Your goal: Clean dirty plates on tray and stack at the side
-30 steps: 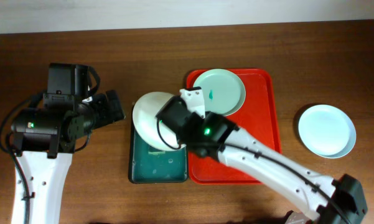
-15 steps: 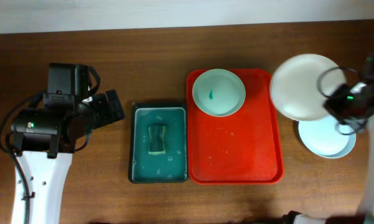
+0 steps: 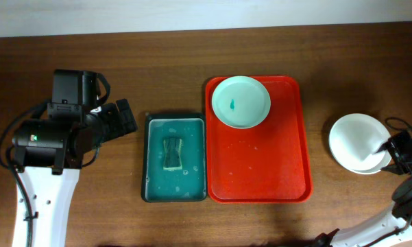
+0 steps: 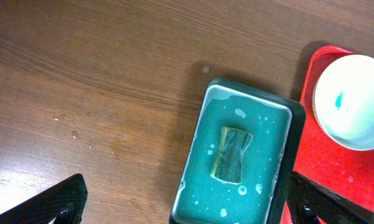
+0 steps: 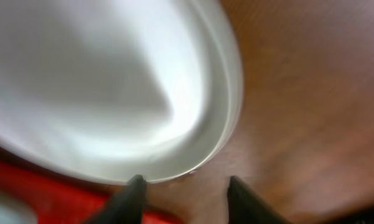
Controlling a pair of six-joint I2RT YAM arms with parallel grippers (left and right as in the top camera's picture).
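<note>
1. Tray: large flat red rectangular plastic tray (image 3: 260,171) lies right of frame centre on the brown wooden table (image 3: 192,68).
2. Dirty item: one round pale mint-green glossy plate (image 3: 240,101) sits in the upper left part of the tray. A small teal-blue smear (image 3: 232,105) marks it left of its centre.
3. Stack: one round white plate lies on a round pale blue plate on the table at the right of frame, well apart from the tray. The top one is offset to the upper left, so the lower rim shows at lower right.
4. Right arm: right gripper (image 3: 397,147) is at the stack's right edge. In the blurred wrist view its dark fingers (image 5: 129,199) are spread, with the plate rim just above the gap and nothing pinched.
5. Left arm: left gripper (image 3: 129,116) is at the left of frame, near the upper left corner of the dark teal rectangular basin (image 3: 151,192). Its fingers are spread wide and hold nothing.
6. Basin: just beside the tray's left edge; I cannot tell if they touch. A yellow-green sponge (image 3: 172,152) lies in its middle.
</note>
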